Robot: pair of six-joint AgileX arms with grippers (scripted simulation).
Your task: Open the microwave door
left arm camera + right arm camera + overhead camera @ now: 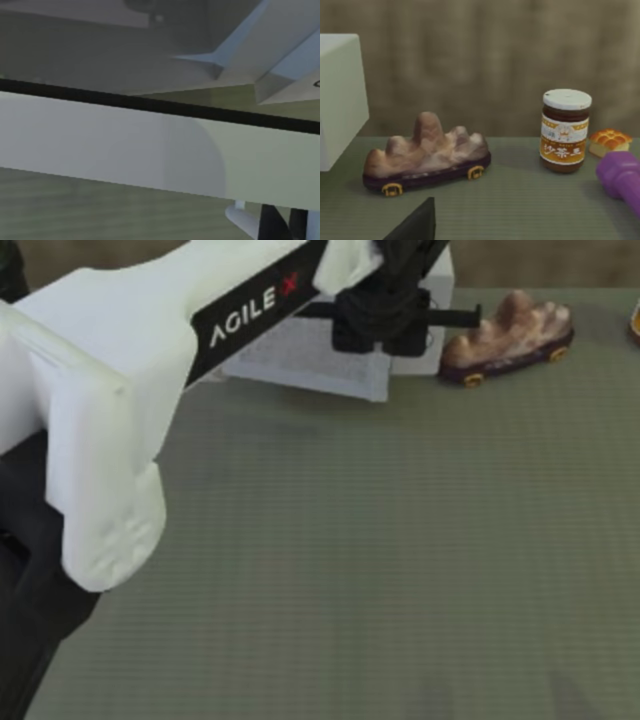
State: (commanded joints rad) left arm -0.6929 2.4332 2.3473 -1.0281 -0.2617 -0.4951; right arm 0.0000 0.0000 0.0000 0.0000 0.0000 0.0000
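Microwave door (300,360), a white panel with a grey speckled mesh window, sits at the far middle of the table (380,560) and appears angled out from the front of the microwave (425,350) rather than flush with it. Nearest to us in the top view, our left arm (100,390) fills the near left as a large white shape and reaches diagonally toward the far middle. At its end the left gripper (385,315), dark and compact, hangs just in front of the microwave, right at the door's right-hand end. We cannot tell how its grip stands or whether it has hold of anything. The left wrist view is filled by a pale band with a black strip along one side, too close to name with certainty.

Just to the right of the microwave lies a rock-shaped ornament (505,335) on a dark purple base with small gold wheels.

Our right arm is outside the top view. In its wrist view only a dark wedge of the right gripper (415,225) shows, and its grip cannot be judged. Beyond it sits the ornament, with the microwave's white corner beside it. Off to one side, well apart from the microwave, are a purple object (622,180), a brown sauce jar (566,131) with a white lid, and a small bread roll (610,141).
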